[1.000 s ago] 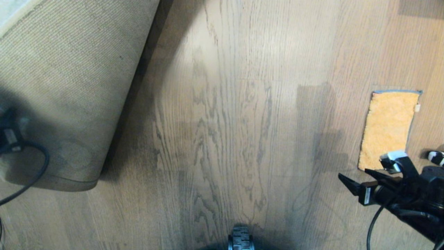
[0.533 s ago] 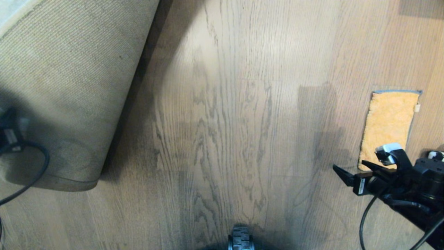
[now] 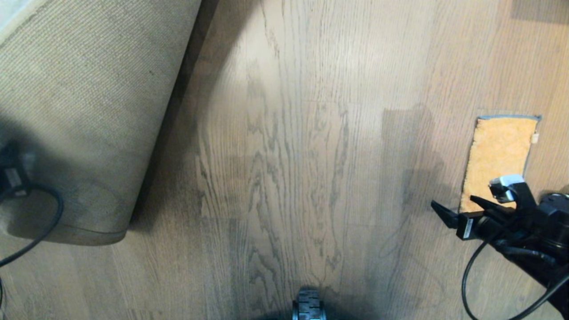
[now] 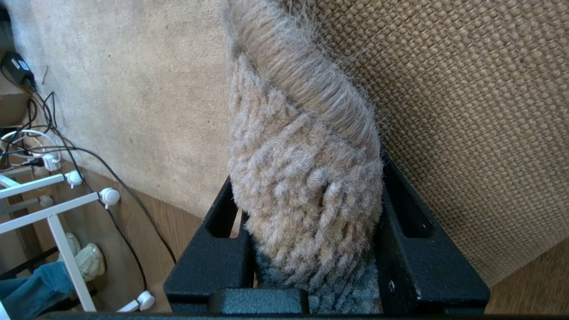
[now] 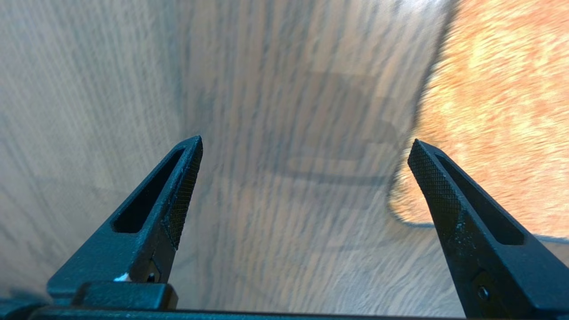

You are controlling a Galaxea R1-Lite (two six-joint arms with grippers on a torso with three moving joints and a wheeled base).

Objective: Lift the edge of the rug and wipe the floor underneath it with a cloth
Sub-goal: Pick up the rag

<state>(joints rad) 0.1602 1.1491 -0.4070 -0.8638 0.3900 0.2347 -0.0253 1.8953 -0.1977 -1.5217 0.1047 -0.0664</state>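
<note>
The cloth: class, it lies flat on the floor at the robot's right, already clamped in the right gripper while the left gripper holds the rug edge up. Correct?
Not quite. The cloth is not clamped: the right wrist view shows the right gripper open beside it. The left gripper does hold the rug edge.

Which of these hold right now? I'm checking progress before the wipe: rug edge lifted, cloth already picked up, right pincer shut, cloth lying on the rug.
1. The left pincer clamps the rug edge, its woven backing showing. True.
2. The right pincer holds the cloth. False: it holds nothing, and the cloth lies flat.
3. The right pincer is shut. False: its jaws stand wide open.
4. The cloth lies on the rug. False: it lies on the floor.
</note>
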